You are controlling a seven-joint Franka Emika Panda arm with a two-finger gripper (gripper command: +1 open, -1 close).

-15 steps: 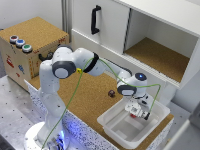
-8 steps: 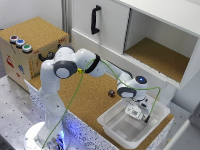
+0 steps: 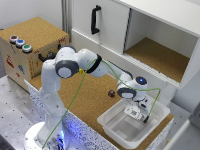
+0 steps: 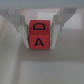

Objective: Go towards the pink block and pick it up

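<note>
At the centre of the wrist view sits the pink block (image 4: 39, 36), a small red-looking cube with the black letters D and A on two of its faces. The gripper (image 4: 39, 31) has one finger on each side of it, and both fingers (image 4: 22, 31) seem to touch its side faces, so the jaws are closed to about the width of the cube and appear to hold it.

Toward the lower right of the exterior view, the gripper (image 3: 138, 111) hangs inside the white tray (image 3: 111, 123), and the block there is too small to see clearly. I cannot tell if the cube rests on the tray floor or is already a little above it.

My judgement is that the block is light and stiff, perhaps wood or plastic, and not fragile. Its flat parallel sides are the good place to take hold, near the middle, because smooth painted faces may slip.
</note>
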